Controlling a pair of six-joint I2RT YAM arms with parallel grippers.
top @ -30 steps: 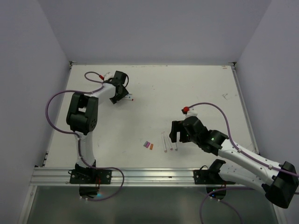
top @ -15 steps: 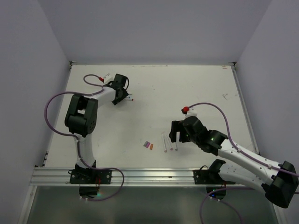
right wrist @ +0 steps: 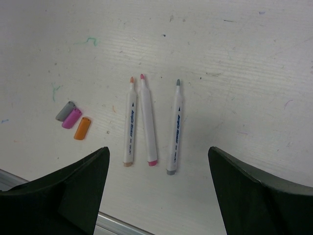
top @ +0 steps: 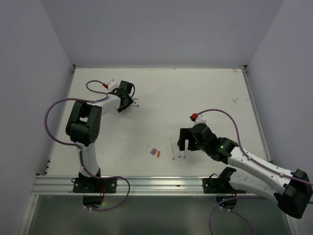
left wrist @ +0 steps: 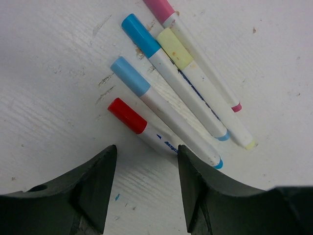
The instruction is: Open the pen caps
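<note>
In the left wrist view several capped pens lie fanned on the white table: a red cap (left wrist: 126, 115), a light blue cap (left wrist: 130, 76), a blue cap (left wrist: 141, 35), a yellow cap (left wrist: 175, 48) and a pink cap (left wrist: 159, 9). My left gripper (left wrist: 146, 164) is open and empty just short of them, with the red-capped pen (left wrist: 159, 139) running toward its right finger. My right gripper (right wrist: 157, 164) is wide open and empty above three uncapped pens (right wrist: 146, 120). Loose grey (right wrist: 65, 110), pink (right wrist: 72, 118) and orange (right wrist: 82, 128) caps lie to their left.
In the top view the left gripper (top: 128, 99) is at the far left of the table, the right gripper (top: 188, 140) near the front middle. The metal rail (top: 156, 184) runs along the near edge. White walls enclose the table.
The left gripper has shifted slightly toward the near side over the capped pens. The right arm has barely moved. Both stay open and empty.
</note>
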